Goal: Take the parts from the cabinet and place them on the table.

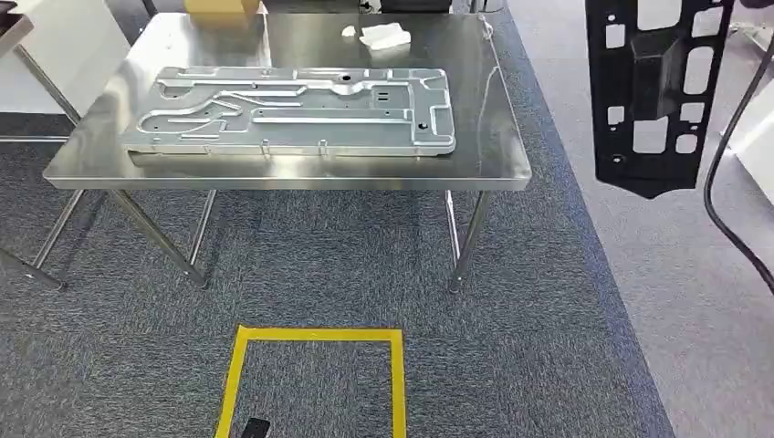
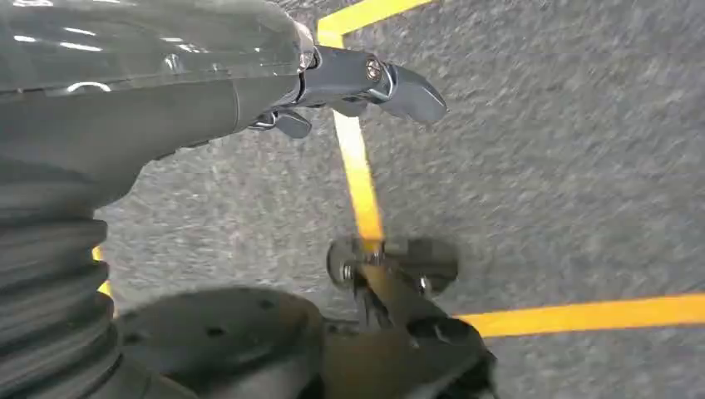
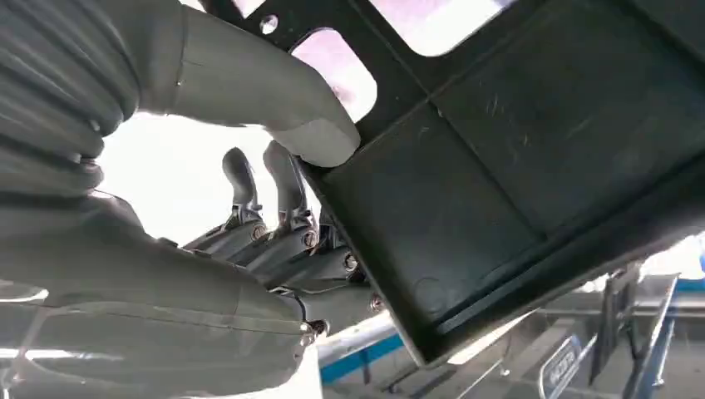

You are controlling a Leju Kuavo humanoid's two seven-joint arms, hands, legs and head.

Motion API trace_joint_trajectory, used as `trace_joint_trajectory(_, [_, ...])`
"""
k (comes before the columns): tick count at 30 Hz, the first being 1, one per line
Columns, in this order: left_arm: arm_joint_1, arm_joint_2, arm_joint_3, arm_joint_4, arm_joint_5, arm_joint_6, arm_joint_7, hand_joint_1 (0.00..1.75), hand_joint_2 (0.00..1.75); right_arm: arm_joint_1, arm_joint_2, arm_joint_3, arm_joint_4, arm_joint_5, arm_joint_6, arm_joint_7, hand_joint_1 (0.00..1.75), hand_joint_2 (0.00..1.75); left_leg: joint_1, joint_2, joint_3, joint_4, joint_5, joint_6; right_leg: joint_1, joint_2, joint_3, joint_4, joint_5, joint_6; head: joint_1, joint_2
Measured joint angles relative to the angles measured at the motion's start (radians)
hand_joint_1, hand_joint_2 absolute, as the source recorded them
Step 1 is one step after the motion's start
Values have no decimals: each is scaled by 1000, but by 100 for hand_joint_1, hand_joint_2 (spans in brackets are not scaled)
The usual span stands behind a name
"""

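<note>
Your right hand (image 3: 274, 191) held the black panel (image 1: 653, 91) by one edge, thumb pressed on one face and the darker fingers behind it. From the head view the panel hung upright in the air, off beyond the right edge of the table (image 1: 493, 173) and well above the floor. Your left hand (image 2: 349, 87) hung over the carpet by the yellow tape (image 2: 357, 174), holding nothing, with its fingers loosely apart.

The main risk I judged was the grip: the panel was large and caught at one rim only, so a swing could twist it loose. It could also strike the table's right edge on the way in, or land on the silver plate (image 1: 292, 109), which already lay flat across the middle of the table and covered a good part of it. The black cable (image 1: 730, 182) near the panel could snag it.

A tan box showed at the top of the head view; white scraps (image 1: 383, 36) lay near the table's far edge.
</note>
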Motion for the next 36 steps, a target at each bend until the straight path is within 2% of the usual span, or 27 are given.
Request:
trace_joint_trajectory(1, [0, 2, 7, 0, 7, -3, -5, 0, 175, 7, 1, 0, 0, -6, -1, -8, 175, 175, 7, 11, 21, -61, 49, -23, -14, -5, 17, 7, -17, 13, 0, 0])
trace_joint_trajectory(2, [1, -1, 11, 0, 10, -6, -6, 0, 175, 14, 7, 0, -1, -11, -3, -19, 175, 175, -4, -1, 11, -32, 52, -32, -21, -4, 29, -7, -21, 21, 0, 0])
trace_joint_trajectory(3, [2, -9, 12, 0, 7, -11, -8, 0, 175, 22, 9, 1, 1, -16, -6, -26, 175, 175, -9, -4, -1, -12, 37, -38, -14, 1, 22, -8, -22, 33, -3, 0])
trace_joint_trajectory(4, [0, 2, 14, 0, 7, -10, -8, 0, 175, 28, 5, 1, 3, -19, -9, -31, 175, 175, -11, 5, 10, -32, 14, 9, -11, 0, 2, 5, -31, 46, -3, 0])
trace_joint_trajectory(5, [4, -2, 16, 1, 9, -10, -7, 0, 175, 43, 5, 1, 5, -20, -11, -33, 175, 175, -12, 4, -5, -4, 16, 29, -8, 2, 3, 8, -33, 52, -2, 0])
trace_joint_trajectory(7, [5, 2, 20, 2, 7, -9, -6, 0, 175, 61, 5, 2, 4, -23, -14, -36, 175, 175, -16, 3, -4, 5, -6, 50, -13, 2, 8, 9, -42, 65, -2, 1])
trace_joint_trajectory(8, [5, 5, 23, 2, 7, -9, -5, 0, 175, 65, 2, 2, 5, -24, -16, -34, 175, 175, -13, -2, 7, -2, -14, 62, -18, 6, -3, 34, -59, 64, -1, 0])
trace_joint_trajectory(9, [4, 6, 26, 2, 6, -9, -5, 0, 175, 70, 2, 2, 5, -25, -21, -35, 175, 175, -13, -7, 13, -7, -16, 65, -18, 5, -39, 101, -79, 66, -2, 1])
trace_joint_trajectory(11, [6, 7, 28, 2, 7, -9, -4, 0, 175, 99, 3, 2, 10, -26, -27, -35, 175, 175, -14, -14, 38, -22, -25, 75, -9, 3, -154, 285, -129, 76, -1, 0])
trace_joint_trajectory(12, [10, 7, 28, 2, 7, -9, -3, 0, 175, 125, 3, 2, 15, -26, -28, -36, 175, 175, -15, -18, 57, -33, -30, 79, -7, 3, -210, 358, -134, 77, -2, 1])
trace_joint_trajectory(13, [15, 7, 28, 2, 7, -10, -3, 0, 175, 147, 5, 3, 19, -26, -27, -35, 175, 175, -17, -25, 76, -43, -35, 81, -2, 3, -251, 387, -111, 69, -2, 0])
trace_joint_trajectory(14, [20, 6, 28, 2, 7, -10, -3, 0, 175, 167, 5, 5, 25, -26, -27, -35, 175, 175, -20, -32, 92, -52, -38, 82, 6, 2, -276, 368, -60, 54, -1, 0])
trace_joint_trajectory(15, [24, 6, 28, 2, 6, -10, -3, 0, 175, 176, 5, 6, 30, -26, -28, -35, 175, 175, -25, -39, 105, -64, -39, 83, 19, 1, -283, 304, 14, 27, -1, 0])
trace_joint_trajectory(16, [27, 4, 28, 2, 7, -10, -2, 0, 175, 178, 5, 7, 33, -26, -28, -35, 175, 175, -32, -44, 117, -76, -40, 84, 39, 2, -277, 211, 98, -7, -1, 0])
trace_joint_trajectory(17, [29, 2, 28, 2, 7, -10, -2, 0, 175, 176, 5, 7, 36, -26, -28, -35, 175, 175, -34, -46, 127, -85, -41, 85, 68, 4, -272, 118, 175, -47, -2, 0])
trace_joint_trajectory(18, [33, -15, 28, 1, 6, -11, -2, 0, 175, 183, 6, 7, 37, -26, -30, -36, 175, 175, -35, -47, 131, -88, -41, 80, 92, 4, -270, 100, 186, -88, -7, 0])
trace_joint_trajectory(19, [37, -12, 29, 3, 4, -9, 3, 0, 175, 193, 6, 8, 41, -26, -32, -38, 175, 175, -37, -47, 137, -88, -45, 76, 94, 4, -265, 92, 197, -84, -6, 1])
trace_joint_trajectory(20, [38, -17, 29, 3, 3, -11, 6, 0, 175, 195, 9, 8, 44, -27, -33, -41, 175, 175, -21, -47, 142, -86, -51, 70, 96, 5, -259, 91, 196, -79, -4, 0])
trace_joint_trajectory(21, [36, -16, 29, 3, 1, -9, 7, 0, 175, 192, 6, 9, 44, -27, -35, -46, 175, 175, -23, -46, 138, -82, -51, 72, 94, 3, -259, 95, 198, -72, 0, 0])
trace_joint_trajectory(24, [25, -17, 29, 3, 0, -9, 12, 0, 175, 169, 6, 10, 43, -30, -54, -61, 175, 175, -30, -43, 143, -87, -50, 69, 89, 6, -262, 101, 199, -69, 0, 0])
trace_joint_trajectory(27, [21, -9, 29, 3, 7, -9, 11, 0, 175, 168, 6, 11, 46, -32, -61, -67, 175, 175, -36, -39, 164, -106, -60, 69, 85, 7, -252, 97, 190, -67, 0, 0])
trace_joint_trajectory(28, [21, -7, 30, 3, 10, -10, 8, 0, 175, 168, 6, 12, 47, -32, -61, -67, 175, 175, -40, -37, 165, -106, -62, 73, 83, 8, -245, 89, 178, -60, 0, 0])
trace_joint_trajectory(30, [22, -4, 32, 3, 11, -22, 2, 0, 175, 162, 6, 13, 46, -33, -61, -66, 175, 175, -53, -32, 162, -98, -68, 82, 71, 9, -220, 57, 132, -44, 0, 0])
trace_joint_trajectory(31, [22, -2, 34, 3, 11, -25, -1, 0, 175, 161, 6, 13, 46, -35, -61, -66, 175, 175, -57, -29, 162, -97, -70, 86, 66, 10, -222, 62, 131, -33, 0, 0])
trace_joint_trajectory(36, [21, 8, 40, 3, 32, -27, -11, 0, 175, 117, 3, 16, 47, -41, -44, -50, 175, 175, -59, -18, 166, -96, -70, 86, 60, 20, -221, 64, 132, -37, 0, 0])
